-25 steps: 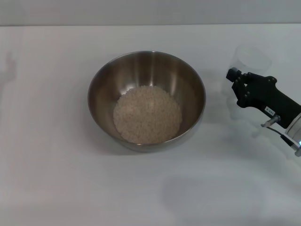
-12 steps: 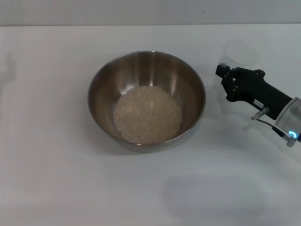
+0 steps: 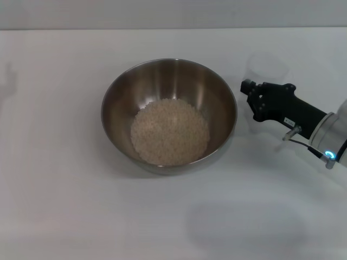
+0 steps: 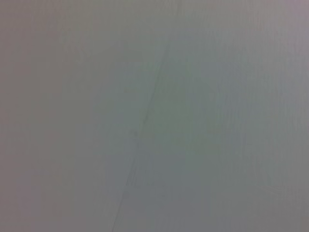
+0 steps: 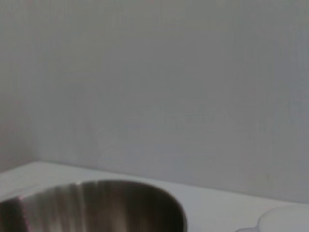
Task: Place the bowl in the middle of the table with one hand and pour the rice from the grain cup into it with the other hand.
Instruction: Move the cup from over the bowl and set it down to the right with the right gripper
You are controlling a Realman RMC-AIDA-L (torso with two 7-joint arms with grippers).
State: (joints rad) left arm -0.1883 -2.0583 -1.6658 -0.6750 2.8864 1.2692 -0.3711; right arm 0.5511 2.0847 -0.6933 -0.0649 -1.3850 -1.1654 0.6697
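Observation:
The steel bowl point(image 3: 168, 81) stands in the middle of the white table point(image 3: 65, 206), and a flat heap of rice point(image 3: 169, 131) covers its bottom. To its right, my right gripper point(image 3: 250, 100) hovers just off the bowl's rim, shut on the clear grain cup point(image 3: 265, 67), which looks empty. In the right wrist view the bowl's rim point(image 5: 96, 203) and the cup's rim point(image 5: 285, 220) show low in the picture. My left gripper is out of view; its wrist view shows only a plain grey surface.
A pale wall point(image 3: 173, 13) runs along the table's far edge. Bare white tabletop lies to the left of the bowl and in front of it.
My right gripper has moved left toward the bowl's rim, carrying the cup with it. The bowl and the rice have stayed still.

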